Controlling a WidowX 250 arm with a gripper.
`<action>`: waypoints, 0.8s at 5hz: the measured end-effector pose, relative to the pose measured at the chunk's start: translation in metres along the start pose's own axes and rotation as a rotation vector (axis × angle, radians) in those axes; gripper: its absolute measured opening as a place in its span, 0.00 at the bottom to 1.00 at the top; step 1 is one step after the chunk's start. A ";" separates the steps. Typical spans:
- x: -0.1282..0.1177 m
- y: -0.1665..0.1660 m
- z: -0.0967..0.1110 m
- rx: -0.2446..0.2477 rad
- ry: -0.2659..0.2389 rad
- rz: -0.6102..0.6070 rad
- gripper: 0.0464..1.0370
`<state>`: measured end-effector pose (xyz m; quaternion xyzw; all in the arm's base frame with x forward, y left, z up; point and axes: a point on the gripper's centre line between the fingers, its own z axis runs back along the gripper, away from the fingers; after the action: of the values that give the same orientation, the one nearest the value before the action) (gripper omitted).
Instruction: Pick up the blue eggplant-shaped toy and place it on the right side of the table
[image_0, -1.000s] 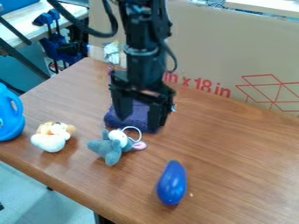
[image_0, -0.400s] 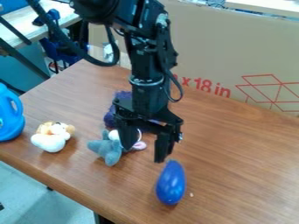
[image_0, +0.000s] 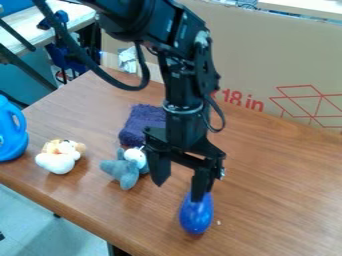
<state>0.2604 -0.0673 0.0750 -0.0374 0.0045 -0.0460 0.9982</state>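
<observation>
In the camera view, the black gripper (image_0: 179, 187) has been shifted toward the front of the wooden table (image_0: 280, 175) and to the right, away from the purple cloth (image_0: 142, 124), which is now less covered. Its jaws are held spread, pointed downward. The upper end of the blue pear-shaped toy (image_0: 196, 216) is overlapped by the right-hand jaw; whether it is touched cannot be told. The toy is set near the front edge. To its left are placed a gray plush toy (image_0: 123, 172), a white-and-tan plush toy (image_0: 57, 159) and a blue jug (image_0: 9, 134).
</observation>
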 end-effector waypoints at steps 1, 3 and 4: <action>0.001 -0.004 -0.009 -0.014 0.019 0.005 0.96; 0.001 0.006 -0.045 -0.034 0.106 0.038 0.96; 0.007 0.010 -0.053 -0.041 0.114 0.059 0.91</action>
<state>0.2673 -0.0619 0.0211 -0.0548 0.0632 -0.0183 0.9963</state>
